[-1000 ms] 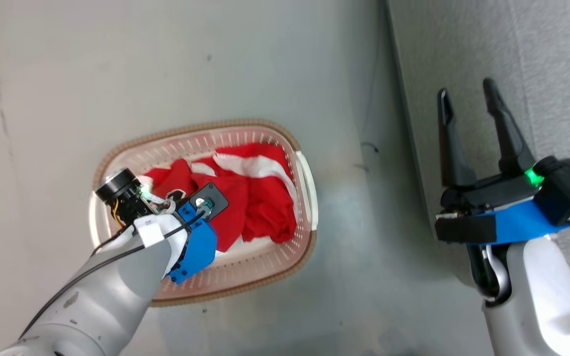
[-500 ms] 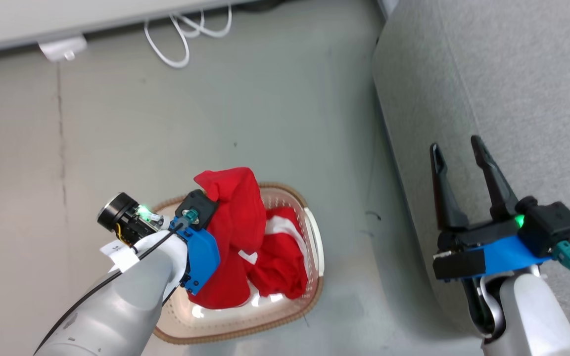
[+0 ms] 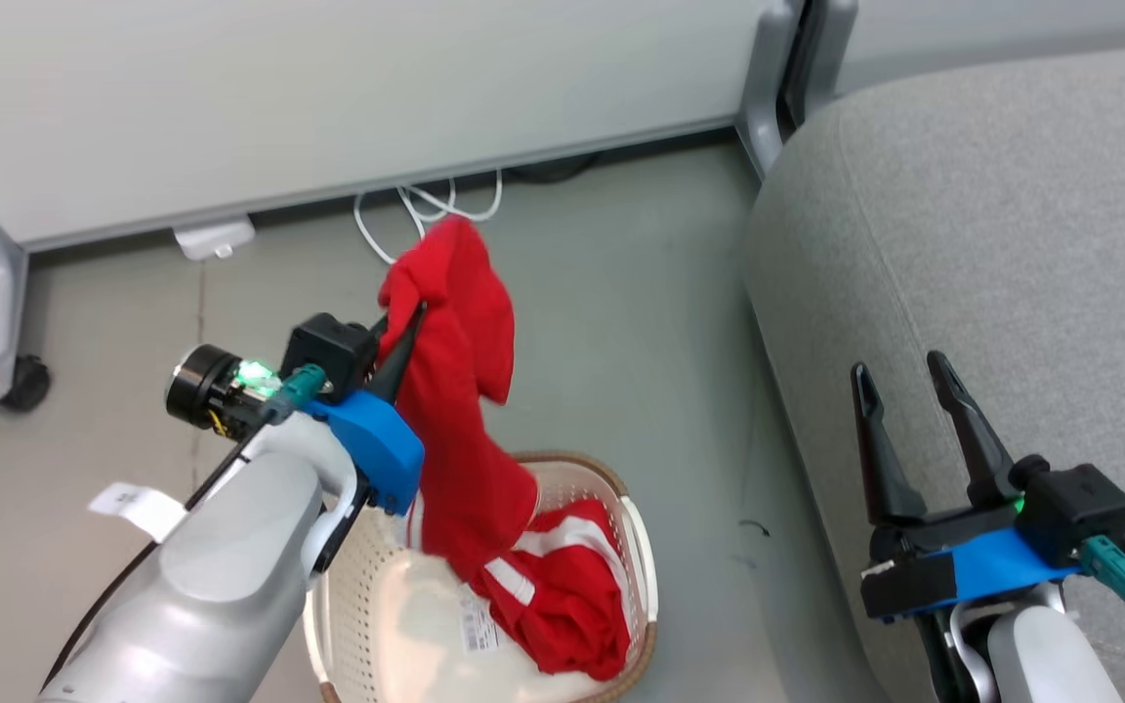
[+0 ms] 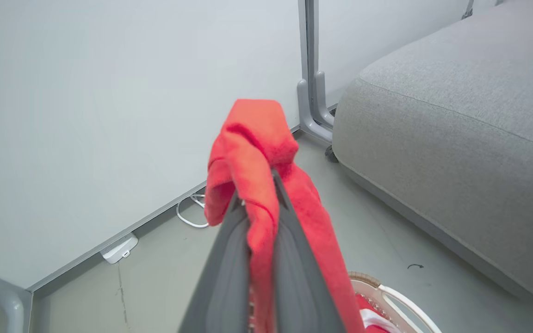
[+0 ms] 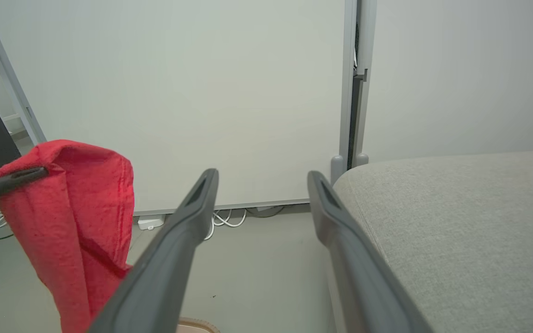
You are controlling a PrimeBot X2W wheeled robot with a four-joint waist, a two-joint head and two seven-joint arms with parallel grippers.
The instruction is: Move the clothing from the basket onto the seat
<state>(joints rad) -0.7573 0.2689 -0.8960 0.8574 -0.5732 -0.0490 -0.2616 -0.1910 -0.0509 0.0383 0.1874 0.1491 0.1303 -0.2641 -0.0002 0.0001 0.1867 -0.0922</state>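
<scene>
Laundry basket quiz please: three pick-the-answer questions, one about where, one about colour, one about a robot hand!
1. Where is the laundry basket? A on a table; B on the floor beside the sofa; C on a shelf.
2. What colour are the stripes on the garment lying in the basket? A white; B blue; C yellow.
3. What is the left hand doing? A open, empty; B gripping the basket; C shut on a red garment.
Answers: B, it stands on the floor by the sofa; A, white bands cross the red fabric; C, its fingers pinch that garment.
</scene>
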